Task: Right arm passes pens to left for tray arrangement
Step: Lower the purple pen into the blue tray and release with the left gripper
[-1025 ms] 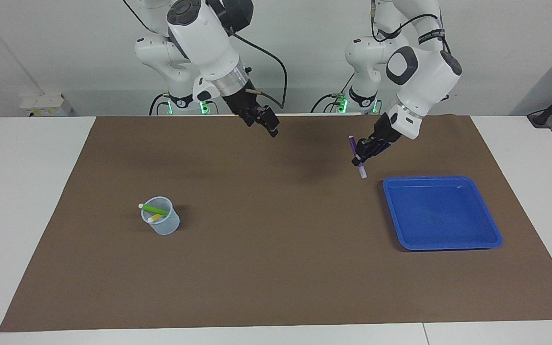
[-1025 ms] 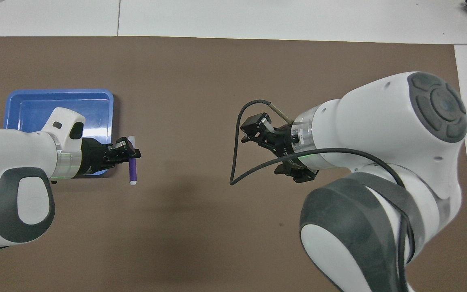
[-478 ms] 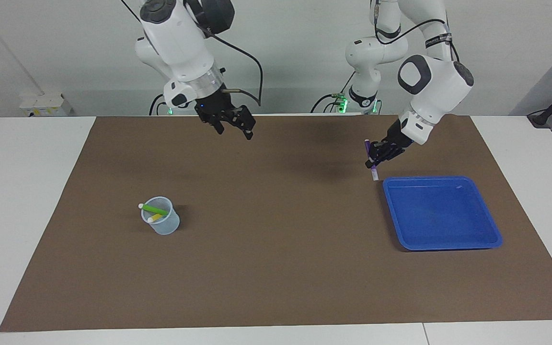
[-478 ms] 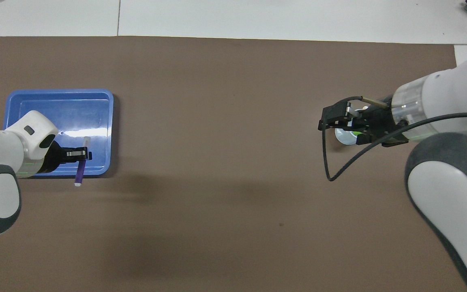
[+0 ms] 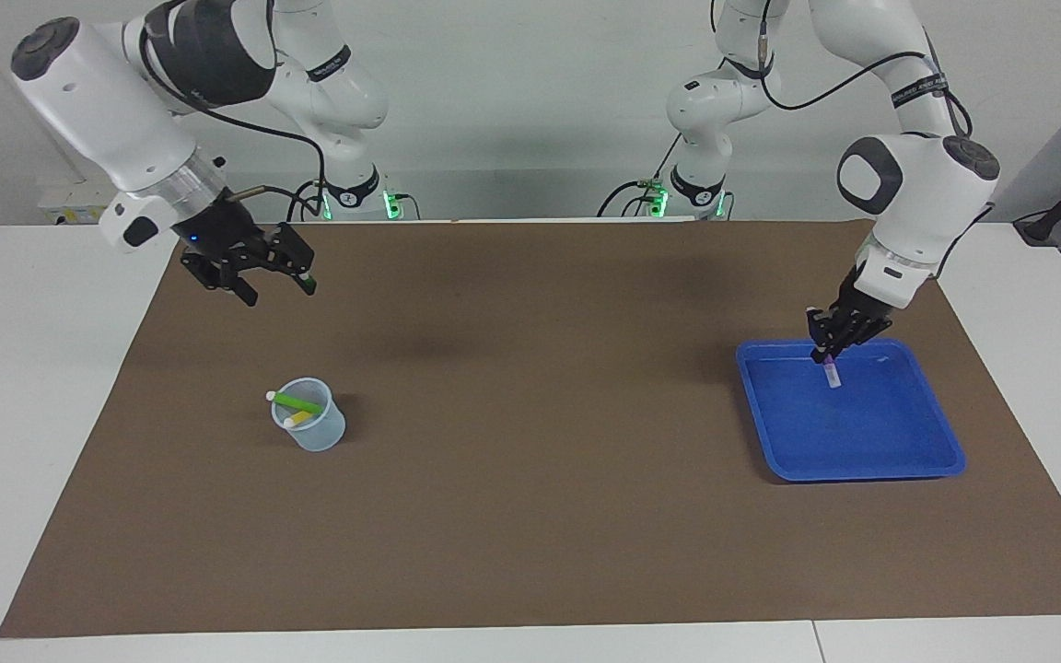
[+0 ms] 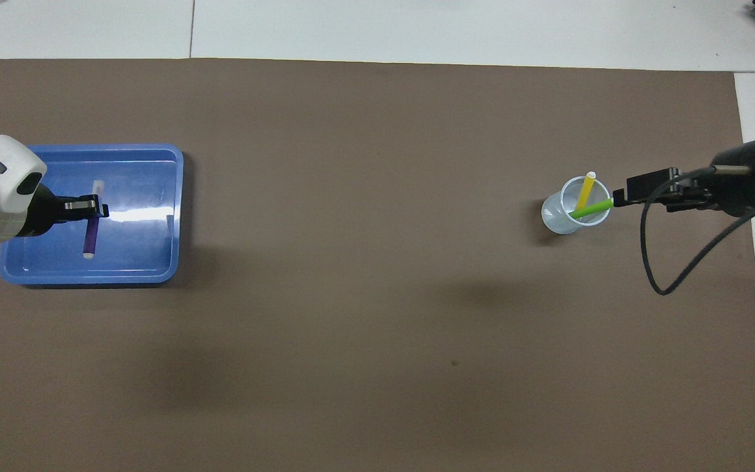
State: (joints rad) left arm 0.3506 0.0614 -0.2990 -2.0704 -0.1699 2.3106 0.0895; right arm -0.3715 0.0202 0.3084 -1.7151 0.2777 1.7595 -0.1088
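Left gripper (image 5: 833,353), black two-finger claw on the white arm with the plain white wrist: clamped on the slim purple marker pen (image 6: 91,236), raised over the shallow bright blue plastic tray (image 5: 940,440) at that arm's end of the table. Pen seen below the fingertips in the facing view, whitish tip (image 5: 832,379) pointing down toward the tray floor; contact with the floor not determinable. From overhead, pen crossing the claw (image 6: 97,208), both ends inside the tray rim (image 6: 179,216).

Right gripper (image 5: 276,284), black two-finger claw under the wide silver wrist ring: fingers spread, nothing between them. Raised over the brown mat (image 5: 530,516) toward the right arm's end of the table. Below the claw and off to one side: small translucent bluish cup (image 5: 318,436), standing upright on the mat, apart from the fingers. Inside the cup: green marker pen (image 5: 298,402) and yellow marker pen (image 6: 586,191), both leaning, whitish ends above the rim. From overhead, claw (image 6: 643,189) just beside the cup (image 6: 556,219), near the green pen's (image 6: 592,210) upper end.

Mat covering most of the white table (image 5: 42,368).
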